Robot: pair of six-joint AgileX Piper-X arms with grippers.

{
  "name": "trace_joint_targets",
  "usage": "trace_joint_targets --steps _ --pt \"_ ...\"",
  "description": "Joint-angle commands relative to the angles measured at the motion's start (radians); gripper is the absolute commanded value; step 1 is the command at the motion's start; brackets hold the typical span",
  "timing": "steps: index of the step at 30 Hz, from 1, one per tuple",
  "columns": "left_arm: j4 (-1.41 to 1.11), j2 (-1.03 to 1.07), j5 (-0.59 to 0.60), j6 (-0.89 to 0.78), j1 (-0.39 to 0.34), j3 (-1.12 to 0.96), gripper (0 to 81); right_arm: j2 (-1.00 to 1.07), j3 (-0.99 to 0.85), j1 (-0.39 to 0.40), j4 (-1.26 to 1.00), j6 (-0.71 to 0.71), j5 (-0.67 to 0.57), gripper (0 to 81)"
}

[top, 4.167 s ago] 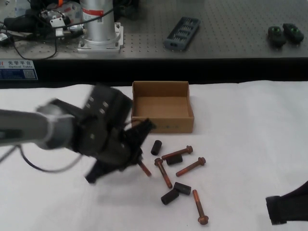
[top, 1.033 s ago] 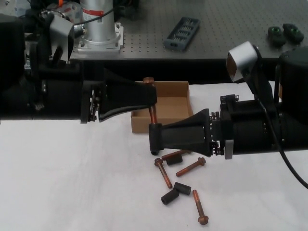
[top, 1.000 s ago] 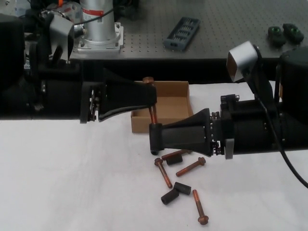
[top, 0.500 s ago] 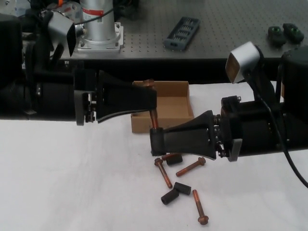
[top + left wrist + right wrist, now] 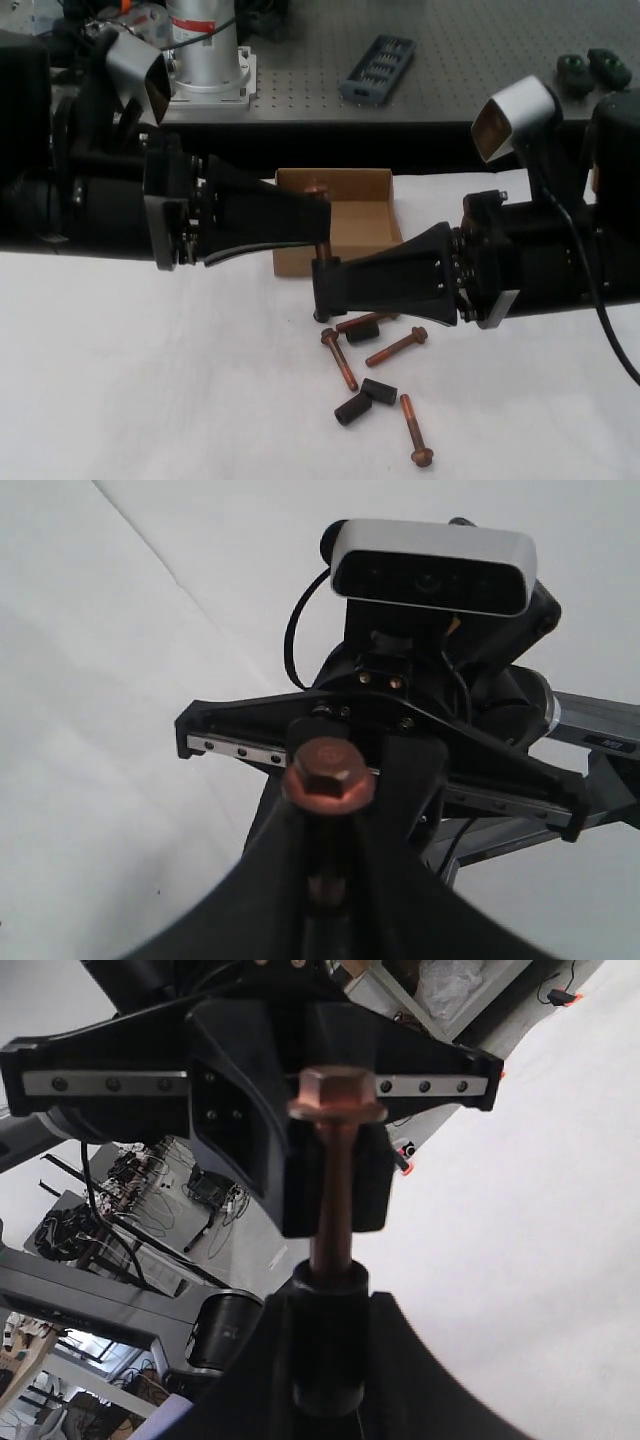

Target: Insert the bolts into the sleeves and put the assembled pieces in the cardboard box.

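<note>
Bolt (image 5: 329, 775) clamped in left pincer (image 5: 322, 218), sleeve (image 5: 328, 1330) clamped in right pincer (image 5: 320, 290); bolt upright above, its tip in the sleeve's mouth.

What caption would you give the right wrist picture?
A copper bolt, its tip in the mouth of a black sleeve.

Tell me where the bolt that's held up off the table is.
High view: the bolt stands upright mid-bench, by the cardboard box's front wall, pinched by the left gripper, its lower end in the sleeve the right gripper holds.
</note>
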Motion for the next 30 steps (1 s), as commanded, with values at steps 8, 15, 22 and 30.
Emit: trace_joint_targets --steps 8,15,22,30 --pt "0.116 -0.005 0.047 0.041 -0.002 -0.003 0.6 0.0 -0.008 -0.012 -0.107 0.0 0.036 2.7" --pt "0.114 -0.005 0.05 0.041 -0.002 -0.003 2.4 0.0 -0.008 -0.012 -0.107 0.008 0.036 2.7" --pt "0.06 -0.005 0.1 -0.002 -0.002 -0.005 56.4 0.0 -0.008 -0.012 -0.107 0.008 0.036 2.7" --pt "0.055 -0.005 0.091 -0.053 0.001 -0.005 57.1 0.0 -0.008 -0.012 -0.105 0.015 0.036 2.7"
